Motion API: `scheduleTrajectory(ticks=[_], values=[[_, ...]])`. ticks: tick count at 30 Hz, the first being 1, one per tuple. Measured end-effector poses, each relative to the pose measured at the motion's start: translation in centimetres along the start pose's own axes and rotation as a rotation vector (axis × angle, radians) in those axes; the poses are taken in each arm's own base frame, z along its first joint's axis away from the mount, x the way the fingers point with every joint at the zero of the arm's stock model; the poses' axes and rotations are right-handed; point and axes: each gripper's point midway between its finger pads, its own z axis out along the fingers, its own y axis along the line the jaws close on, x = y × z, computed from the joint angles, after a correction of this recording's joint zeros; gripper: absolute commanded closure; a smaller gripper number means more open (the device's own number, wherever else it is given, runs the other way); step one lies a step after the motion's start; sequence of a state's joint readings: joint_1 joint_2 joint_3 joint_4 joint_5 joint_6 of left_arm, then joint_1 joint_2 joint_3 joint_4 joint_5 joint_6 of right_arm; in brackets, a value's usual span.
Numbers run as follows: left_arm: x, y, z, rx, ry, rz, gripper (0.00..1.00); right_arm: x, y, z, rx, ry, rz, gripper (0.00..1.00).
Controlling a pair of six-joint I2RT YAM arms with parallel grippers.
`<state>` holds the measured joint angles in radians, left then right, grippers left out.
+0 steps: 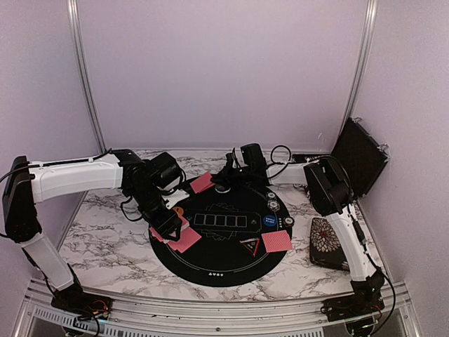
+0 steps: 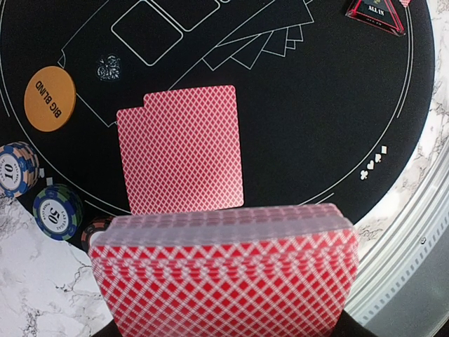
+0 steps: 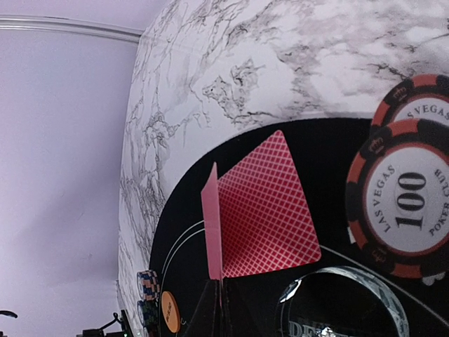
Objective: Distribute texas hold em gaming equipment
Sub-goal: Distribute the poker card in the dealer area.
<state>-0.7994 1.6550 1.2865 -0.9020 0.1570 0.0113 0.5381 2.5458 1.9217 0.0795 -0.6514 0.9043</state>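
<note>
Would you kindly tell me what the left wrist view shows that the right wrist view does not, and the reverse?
Only the left wrist view: a thick deck of red-backed playing cards held close to the lens, and the black triangular ALL IN marker. Only the right wrist view: a single red-backed card pinched edge-on in the right gripper, and a red-and-black 100 chip. Both: the round black mat, the marble tabletop and the orange round button.
</note>
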Motion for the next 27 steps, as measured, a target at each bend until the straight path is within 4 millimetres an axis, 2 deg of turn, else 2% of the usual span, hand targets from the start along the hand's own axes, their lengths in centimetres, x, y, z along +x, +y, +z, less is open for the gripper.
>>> scheduleTrajectory(ticks=[15,22,27], values=[[0.0,0.0,0.1,0.000,0.005,-0.002,0.45,0.7,-1.2,0.1,0.065,0.017,-0.024,0.83],[0.0,0.1,0.2,0.000,0.007,-0.002,0.45,0.4,-0.4,0.2,0.110,0.009,-0.082,0.81],[0.0,0.0,0.2,0.001,0.007,-0.002,0.45,0.8,-0.8,0.3,0.147,0.016,-0.099,0.78]])
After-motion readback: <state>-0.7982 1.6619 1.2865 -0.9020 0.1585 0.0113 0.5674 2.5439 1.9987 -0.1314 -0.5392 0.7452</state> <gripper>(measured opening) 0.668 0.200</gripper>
